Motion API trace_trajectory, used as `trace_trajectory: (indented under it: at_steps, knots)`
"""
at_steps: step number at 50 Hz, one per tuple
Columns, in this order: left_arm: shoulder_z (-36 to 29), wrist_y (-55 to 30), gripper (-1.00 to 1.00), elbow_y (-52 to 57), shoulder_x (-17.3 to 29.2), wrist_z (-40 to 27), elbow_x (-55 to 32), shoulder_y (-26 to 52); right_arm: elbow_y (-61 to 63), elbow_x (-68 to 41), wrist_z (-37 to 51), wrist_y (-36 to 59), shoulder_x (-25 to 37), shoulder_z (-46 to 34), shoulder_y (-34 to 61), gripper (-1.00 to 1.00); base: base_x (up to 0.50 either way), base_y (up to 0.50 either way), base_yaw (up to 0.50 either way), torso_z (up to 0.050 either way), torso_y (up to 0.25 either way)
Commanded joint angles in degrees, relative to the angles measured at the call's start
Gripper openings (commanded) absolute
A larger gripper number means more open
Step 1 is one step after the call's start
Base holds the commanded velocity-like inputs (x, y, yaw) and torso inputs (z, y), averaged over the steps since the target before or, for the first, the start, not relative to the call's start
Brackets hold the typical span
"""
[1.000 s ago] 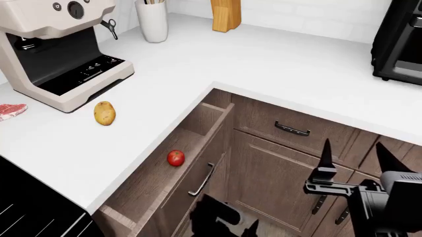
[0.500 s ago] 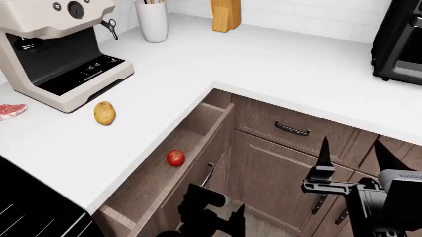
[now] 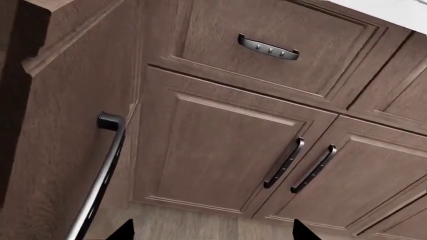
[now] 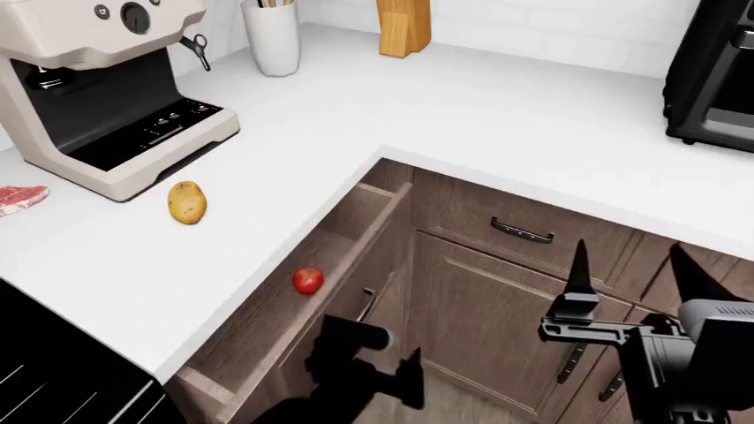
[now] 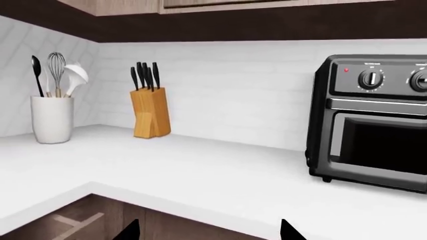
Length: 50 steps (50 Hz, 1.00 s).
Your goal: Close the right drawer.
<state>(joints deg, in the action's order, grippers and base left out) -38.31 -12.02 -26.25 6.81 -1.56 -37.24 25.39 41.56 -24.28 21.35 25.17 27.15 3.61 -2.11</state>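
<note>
The right drawer point(image 4: 309, 329) stands pulled out from under the white counter, with a red round fruit point(image 4: 307, 279) lying inside it. Its flat front panel point(image 3: 60, 150) carries a slim dark bar handle point(image 3: 100, 185). My left gripper point(image 4: 395, 353) is low beside that front panel, open, and in the left wrist view its fingertips point(image 3: 123, 231) show nothing between them. Part of the handle point(image 4: 365, 305) is hidden behind this arm. My right gripper point(image 4: 634, 274) hangs open in front of the cabinet doors, away from the drawer.
A small recessed drawer front point(image 4: 518, 231) and tall cabinet doors point(image 3: 220, 155) face the open drawer. On the counter point(image 4: 495, 124) stand a coffee machine point(image 4: 101, 97), potato point(image 4: 186, 202), utensil jar point(image 4: 272, 35), knife block point(image 4: 403, 26) and black oven point(image 5: 373, 120).
My left arm has risen and moved left against the drawer front. The drawer has slid a little inwards, carrying the red fruit. The right arm has barely moved.
</note>
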Motion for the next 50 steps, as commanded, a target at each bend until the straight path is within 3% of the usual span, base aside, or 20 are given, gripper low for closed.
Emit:
trace_trajectory:
  at_steps: [1,29,50]
  knots:
    - [1.03,1.28,1.00,-4.29,0.00,-0.64,1.12,2.64,0.61,-0.36,0.21,0.14,0.28,0.21,0.02,1.00,0.00,0.00,0.00,0.000,0.000]
    - [-0.11,4.39,1.00,-9.77,0.21,-7.29,6.84,6.31,1.31,-0.54,0.63,0.14,0.55,-0.28,0.05,1.00,0.00,0.00,0.00,0.000,0.000]
    - [-1.39,5.10,1.00,-19.93,-1.19,-11.98,11.09,10.78,2.64,-1.27,1.22,0.95,1.20,0.03,0.29,1.00,0.00,0.00,0.00,0.000,0.001]
